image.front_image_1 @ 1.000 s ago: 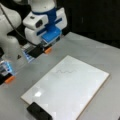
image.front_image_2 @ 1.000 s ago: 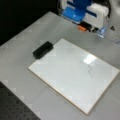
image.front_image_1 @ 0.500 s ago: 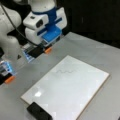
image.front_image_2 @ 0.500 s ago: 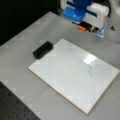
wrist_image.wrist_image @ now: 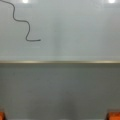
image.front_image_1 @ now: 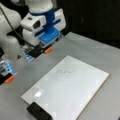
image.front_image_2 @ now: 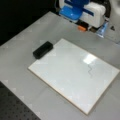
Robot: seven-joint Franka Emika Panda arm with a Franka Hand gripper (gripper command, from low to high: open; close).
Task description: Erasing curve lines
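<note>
Although the gripper [image.front_image_1: 47, 50] hangs over bare table beyond the board [image.front_image_1: 82, 100], its orange fingertips [image.front_image_1: 48, 50] are parted. In both front views the curve lines [image.front_image_1: 65, 71] lie untouched mid-board; the black eraser [image.front_image_2: 43, 49], likely light and rigid, suits a grasp across its narrow sides. The wrist view shows the stroke [wrist_image.wrist_image: 22, 23] cut off at top left.
</note>
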